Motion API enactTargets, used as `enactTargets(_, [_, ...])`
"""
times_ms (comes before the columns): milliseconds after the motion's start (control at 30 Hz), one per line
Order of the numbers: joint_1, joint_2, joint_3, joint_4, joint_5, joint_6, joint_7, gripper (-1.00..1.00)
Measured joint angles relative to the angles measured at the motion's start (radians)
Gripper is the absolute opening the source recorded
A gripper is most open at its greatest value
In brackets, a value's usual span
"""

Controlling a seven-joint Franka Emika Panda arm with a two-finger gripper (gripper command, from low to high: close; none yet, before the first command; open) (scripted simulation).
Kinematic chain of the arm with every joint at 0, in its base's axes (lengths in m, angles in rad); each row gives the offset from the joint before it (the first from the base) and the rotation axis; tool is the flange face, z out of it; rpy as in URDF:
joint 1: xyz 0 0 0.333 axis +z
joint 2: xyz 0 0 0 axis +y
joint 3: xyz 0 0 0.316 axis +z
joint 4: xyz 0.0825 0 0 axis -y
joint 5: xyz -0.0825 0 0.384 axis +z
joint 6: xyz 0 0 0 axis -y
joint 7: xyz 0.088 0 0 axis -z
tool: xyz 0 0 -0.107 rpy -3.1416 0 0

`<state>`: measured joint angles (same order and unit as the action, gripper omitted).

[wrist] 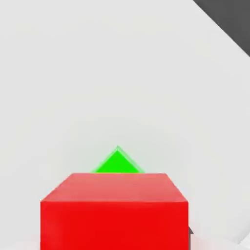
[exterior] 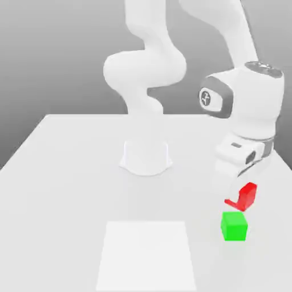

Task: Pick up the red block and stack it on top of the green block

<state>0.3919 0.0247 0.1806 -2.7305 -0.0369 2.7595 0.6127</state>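
The red block (exterior: 245, 195) hangs tilted in the air just under the hand, at the exterior view's right. My gripper (exterior: 242, 187) is shut on it. The green block (exterior: 234, 226) rests on the table directly below and slightly nearer the camera, with a small gap between the two cubes. In the hand view the red block (wrist: 114, 210) sits close to the camera and hides most of the green block (wrist: 118, 163), of which one corner peeks out beyond it.
The white table (exterior: 68, 171) carries the arm's round base (exterior: 146, 157) at its middle back. A paler square patch (exterior: 147, 254) lies flat near the front edge. The hand view shows a dark area past the table's edge (wrist: 229, 19).
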Motion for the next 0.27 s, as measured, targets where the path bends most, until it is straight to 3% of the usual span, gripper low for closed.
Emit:
enactTargets(167, [0.006, 0.094, -0.012, -0.001, -0.045, 0.090, 0.032, -1.00])
enactTargets(200, [0.008, 0.109, -0.014, -0.002, -0.051, 0.105, 0.036, 1.00])
enactTargets(267, [0.008, 0.109, -0.014, -0.002, -0.051, 0.105, 0.036, 1.00])
